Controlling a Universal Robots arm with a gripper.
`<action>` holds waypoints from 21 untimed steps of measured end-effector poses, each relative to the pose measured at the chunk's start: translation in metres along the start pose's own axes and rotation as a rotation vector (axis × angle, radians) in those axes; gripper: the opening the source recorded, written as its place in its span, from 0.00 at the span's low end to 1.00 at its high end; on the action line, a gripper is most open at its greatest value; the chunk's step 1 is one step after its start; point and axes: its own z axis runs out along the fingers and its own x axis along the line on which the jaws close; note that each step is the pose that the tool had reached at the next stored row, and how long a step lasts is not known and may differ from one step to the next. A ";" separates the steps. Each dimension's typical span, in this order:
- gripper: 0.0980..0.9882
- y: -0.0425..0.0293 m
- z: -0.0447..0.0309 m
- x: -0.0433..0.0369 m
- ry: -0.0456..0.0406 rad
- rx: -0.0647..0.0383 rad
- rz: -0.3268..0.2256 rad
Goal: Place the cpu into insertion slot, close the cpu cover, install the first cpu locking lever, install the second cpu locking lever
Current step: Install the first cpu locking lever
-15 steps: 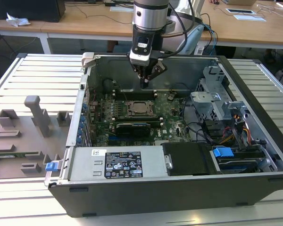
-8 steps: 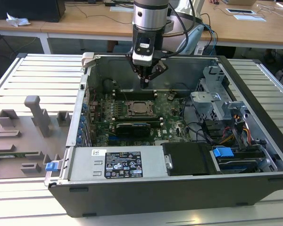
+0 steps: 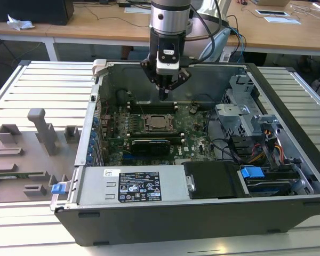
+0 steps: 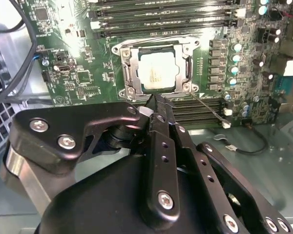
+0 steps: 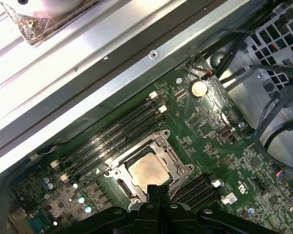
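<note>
The cpu (image 4: 158,72) lies flat in the insertion slot (image 4: 116,50), its silver-grey top showing through the window of the cpu cover (image 4: 129,70), which lies down over it. A thin wire locking lever (image 4: 211,108) runs slantwise from one socket corner across the memory slots. My gripper (image 4: 154,99) hovers just off the socket's edge, shut with nothing between its fingers. In the exterior view the gripper (image 3: 164,95) hangs above the cpu (image 3: 156,122), a little toward the case's back wall. In the first wrist view its tips (image 5: 154,188) sit at the edge of the cpu (image 5: 146,171).
Long black memory slots (image 4: 161,14) flank the socket on two sides. A black expansion card (image 3: 149,145) sits in front of it, and the power supply (image 3: 133,184) lies along the case front. Cables and a drive cage (image 3: 245,114) fill the exterior view's right. Grey fixtures (image 3: 42,128) stand on the table.
</note>
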 end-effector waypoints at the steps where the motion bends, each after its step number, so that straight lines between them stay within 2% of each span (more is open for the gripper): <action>1: 0.01 0.0000 0.0000 0.0000 -0.0002 0.000 -0.017; 21: 0.01 0.0000 0.0000 0.0000 -0.0018 -0.005 -0.235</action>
